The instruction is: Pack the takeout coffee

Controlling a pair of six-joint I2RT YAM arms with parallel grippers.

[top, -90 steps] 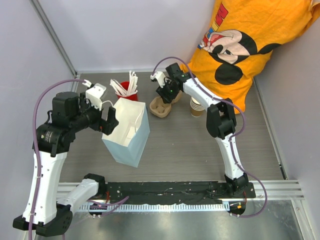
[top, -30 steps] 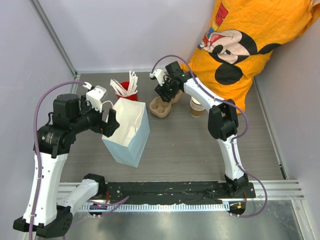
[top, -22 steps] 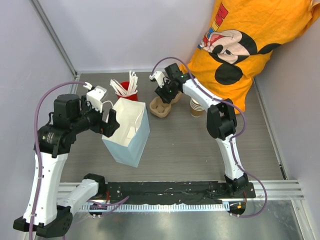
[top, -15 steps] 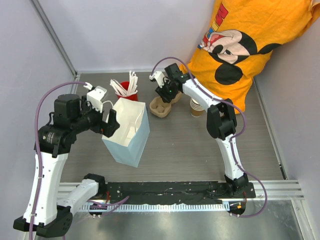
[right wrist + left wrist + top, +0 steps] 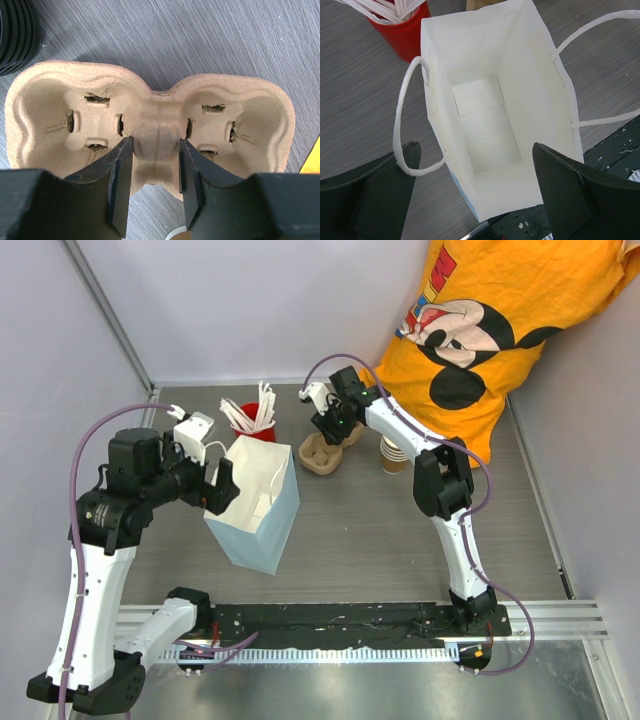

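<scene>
Brown pulp tray (image 5: 75,67), one piece with two wells, sits upper centre in the top view. Since a second ago the right gripper (image 5: 155,180) has narrowed, its jaws now pinching the tray's middle ridge. That arm reaches far forward with its elbow raised. The left gripper (image 5: 476,192) hangs spread wide over the one white paper bag (image 5: 530,100), unchanged. A stack of kraft cups (image 5: 395,455) stands just right of the tray. Black lids (image 5: 12,35) lie stacked at the right wrist view's upper left. One red cup (image 5: 255,420) holds white sticks.
</scene>
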